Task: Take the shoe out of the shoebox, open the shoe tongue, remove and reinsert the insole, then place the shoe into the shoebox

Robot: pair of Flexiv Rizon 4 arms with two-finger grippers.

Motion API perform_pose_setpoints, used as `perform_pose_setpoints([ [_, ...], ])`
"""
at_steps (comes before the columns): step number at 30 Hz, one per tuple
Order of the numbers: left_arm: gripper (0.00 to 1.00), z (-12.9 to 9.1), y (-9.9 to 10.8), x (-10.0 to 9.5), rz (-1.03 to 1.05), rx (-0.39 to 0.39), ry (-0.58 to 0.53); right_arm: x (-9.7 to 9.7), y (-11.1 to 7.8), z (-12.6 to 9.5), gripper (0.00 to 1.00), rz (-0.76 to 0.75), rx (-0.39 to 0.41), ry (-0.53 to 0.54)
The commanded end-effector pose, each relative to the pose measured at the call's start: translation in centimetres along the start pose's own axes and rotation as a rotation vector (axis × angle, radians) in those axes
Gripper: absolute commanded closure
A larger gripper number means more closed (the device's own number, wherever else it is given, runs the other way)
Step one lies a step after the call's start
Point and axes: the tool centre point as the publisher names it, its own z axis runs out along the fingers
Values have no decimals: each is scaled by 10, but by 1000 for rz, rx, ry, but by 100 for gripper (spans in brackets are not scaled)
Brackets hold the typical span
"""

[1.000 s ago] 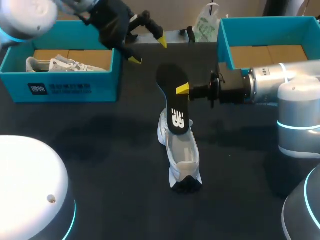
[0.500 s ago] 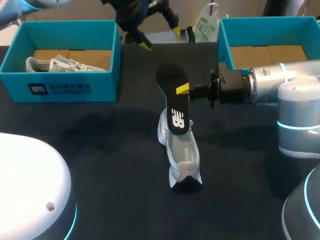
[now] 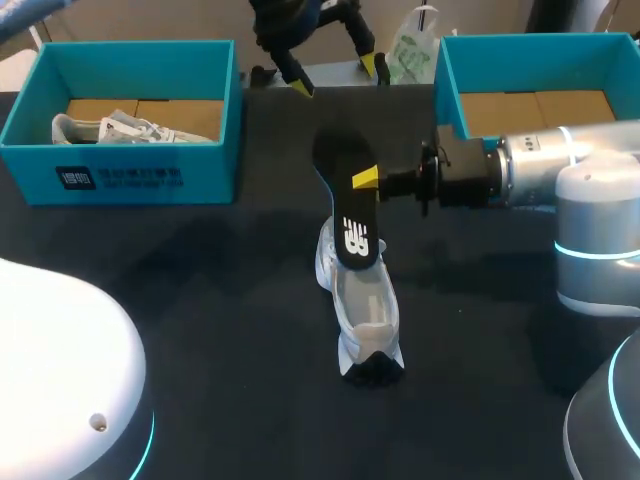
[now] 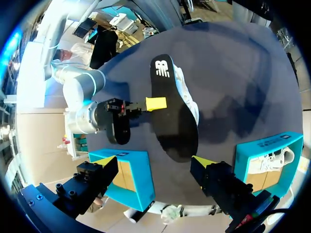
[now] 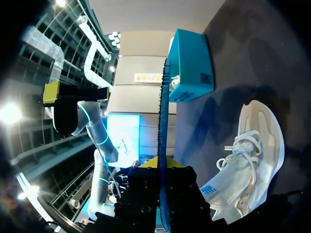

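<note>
A black insole [image 3: 345, 200] hangs upright over the middle of the table, and my right gripper [image 3: 364, 180] is shut on its edge. Seen edge-on, the insole [image 5: 163, 116] rises from between that gripper's [image 5: 162, 167] fingers. The white shoe [image 3: 362, 310] lies on the dark table under the insole's lower end, opening up. My left gripper [image 3: 341, 78] hovers open and empty above the table's far edge, apart from the insole [image 4: 172, 111], which is ahead of its fingers [image 4: 158, 162]. The shoe [image 4: 188, 97] shows beneath the insole there.
A teal shoebox [image 3: 150, 175] at the far left holds a second white shoe [image 3: 130, 128]. Another teal shoebox [image 3: 445, 80] stands at the far right, behind my right arm [image 3: 540, 165]. A plastic bag [image 3: 412, 48] lies at the far edge.
My left gripper has moved rightward along the far edge, still open. The right gripper, insole and shoe have stayed where they were.
</note>
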Motion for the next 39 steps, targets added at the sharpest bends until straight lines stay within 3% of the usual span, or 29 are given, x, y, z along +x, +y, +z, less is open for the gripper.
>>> perform_pose_setpoints([
  [1, 0, 3, 8, -8, -9, 8, 46, -1, 0, 1, 100, 0, -3, 1],
  [16, 0, 17, 6, -13, -35, 12, 155, -1, 0, 1, 100, 0, -3, 1],
  [25, 0, 13, 8, -12, -109, 28, 148, -1, 0, 1, 100, 0, -3, 1],
  [30, 0, 0, 1, -15, -97, -37, 86, -1, 0, 1, 100, 0, -3, 1],
  [35, 0, -17, -8, -10, -92, -152, -72, -1, 0, 1, 100, 0, -3, 1],
  [39, 0, -18, -16, 4, -123, -192, -244, -1, 0, 1, 100, 0, -3, 1],
])
